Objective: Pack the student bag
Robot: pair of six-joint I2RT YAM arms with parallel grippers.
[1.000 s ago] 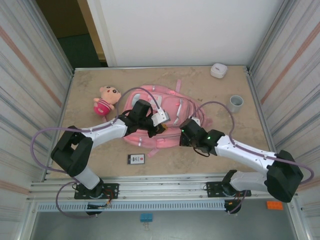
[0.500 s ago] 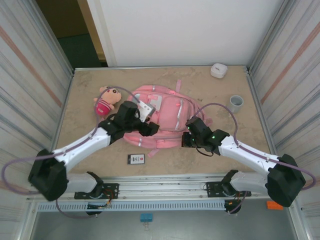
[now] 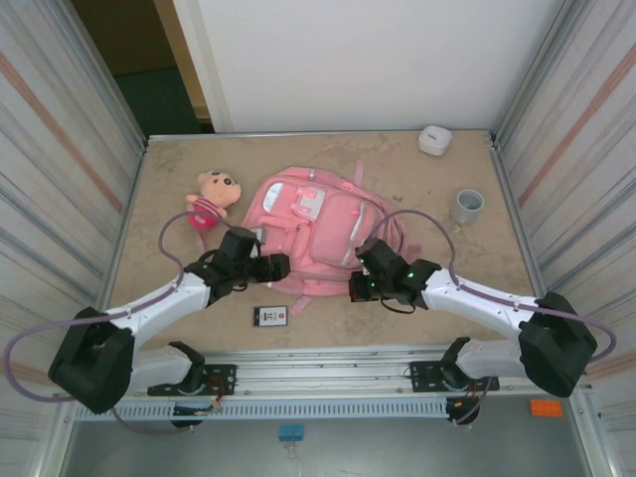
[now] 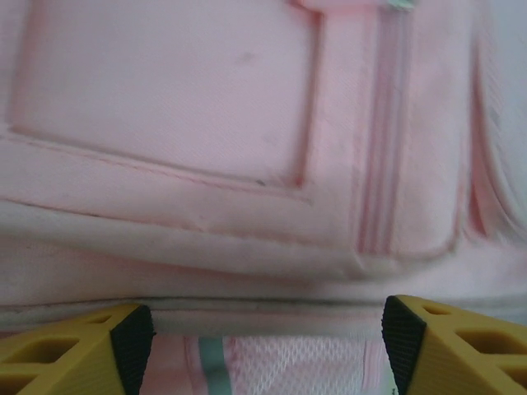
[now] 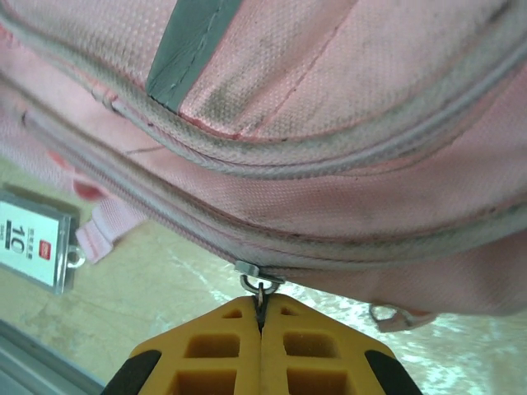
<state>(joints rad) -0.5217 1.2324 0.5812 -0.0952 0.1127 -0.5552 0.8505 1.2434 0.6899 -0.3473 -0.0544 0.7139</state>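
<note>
The surface (image 3: 159,189) is lying as one pale, sandy, stone-patterned top. Ribbed metal walls are standing at 3 and 9 o'clock, a white wall is closing the 12 o'clock side, and a dark doorway is opening at 11 o'clock. A metal rail is running along the 6 o'clock edge, where the two arms are bolted.

One student bag (image 3: 323,224) is lying flat in the middle of the surface, pink, with a white patch (image 3: 308,204) toward its 11 o'clock corner; no writing on the patch can be read. The two arms are reaching in to the bag's 6 o'clock edge. The left pincer (image 4: 268,337) is standing spread, its yellow tips well apart with pink fabric and a mesh panel showing between them, gripping nothing. The right pincer (image 5: 261,317) is pressing together on a small metal zipper pull (image 5: 259,280), pinching it at the bag's lower seam.

One plush doll (image 3: 212,196) in a pink dress is lying at 10 o'clock from the bag, just beside it. One grey cup (image 3: 468,206) is standing upright at 3 o'clock, apart from the bag. One small white case (image 3: 434,139) is sitting at 1 o'clock, near the far edge. One clear-sleeved card (image 3: 270,316) is lying at 7 o'clock from the bag, on the 6 o'clock side of the left pincer; the right wrist view is showing a red logo and the number "10" on it, with smaller print too fine to read.
</note>
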